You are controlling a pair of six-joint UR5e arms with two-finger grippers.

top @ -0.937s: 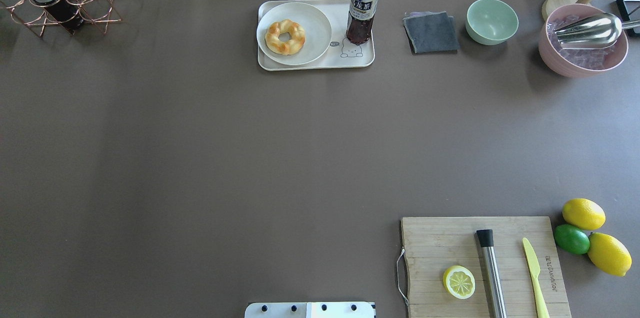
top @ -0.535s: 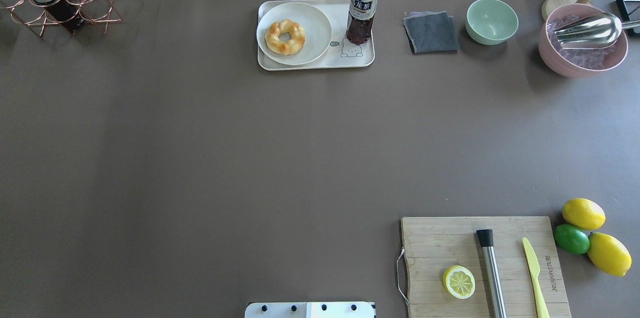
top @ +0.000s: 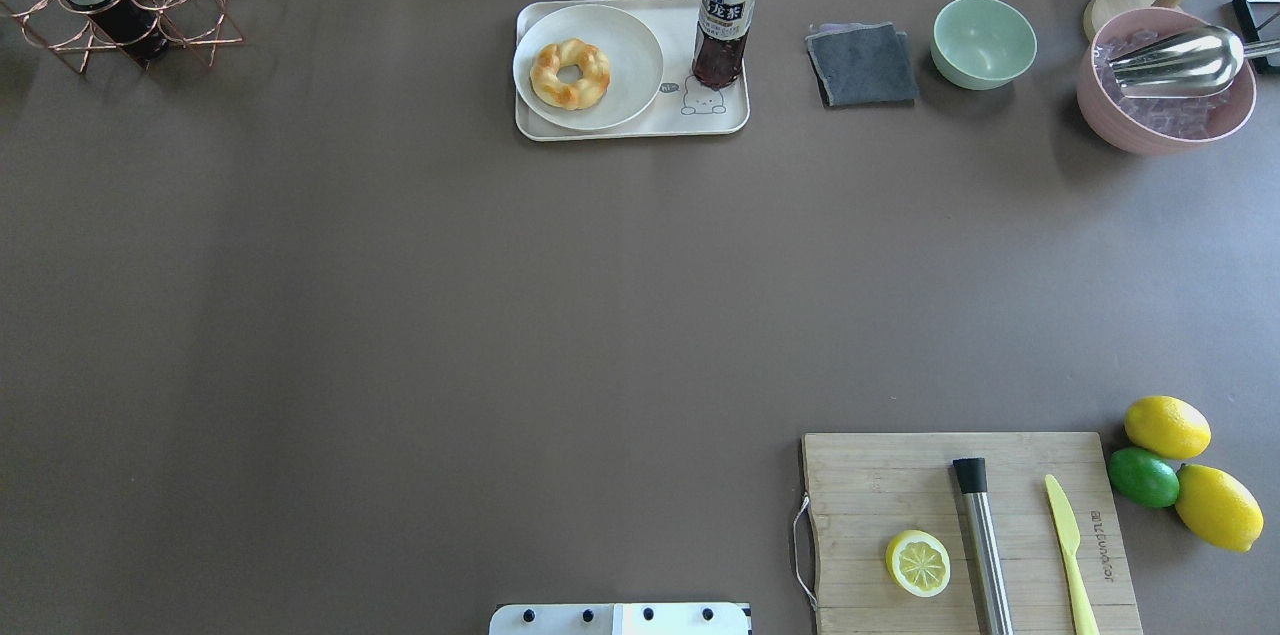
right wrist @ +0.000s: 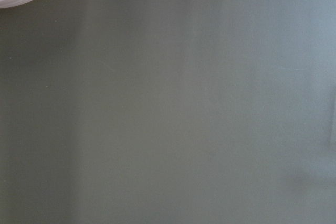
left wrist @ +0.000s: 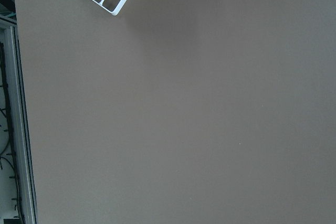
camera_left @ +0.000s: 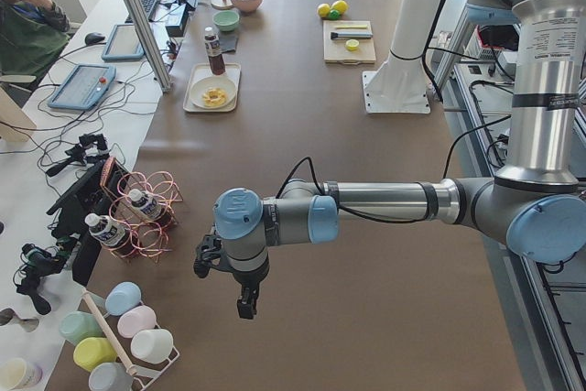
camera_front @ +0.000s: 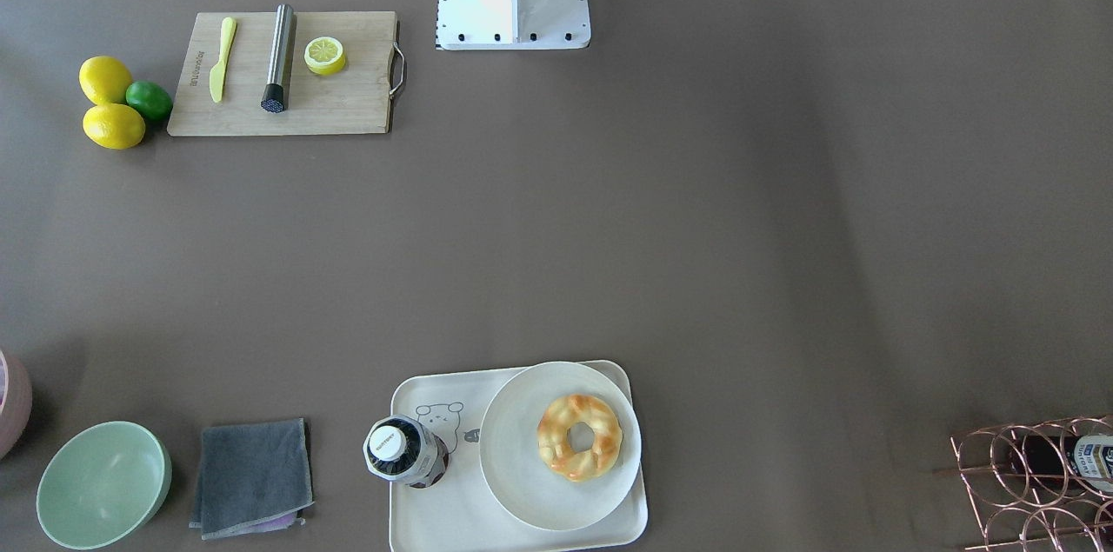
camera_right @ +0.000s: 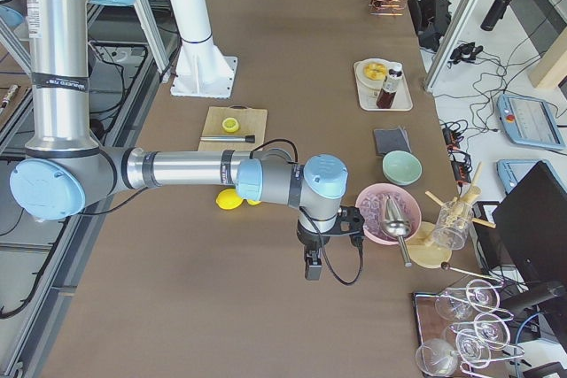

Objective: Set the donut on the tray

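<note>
My left gripper [camera_left: 245, 304], right gripper [camera_right: 311, 270]: both empty, can't tell if open or shut. Pinch golden braided donut [top: 570, 74] off round white plate [top: 632, 43], onto cream rectangular tray [top: 722, 121] at 4 o'clock.

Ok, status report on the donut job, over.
Left tool, right tool: both far from tray, open or shut unclear. Donut lies on plate, plate on tray. Bottle stands on tray beside plate.
</note>
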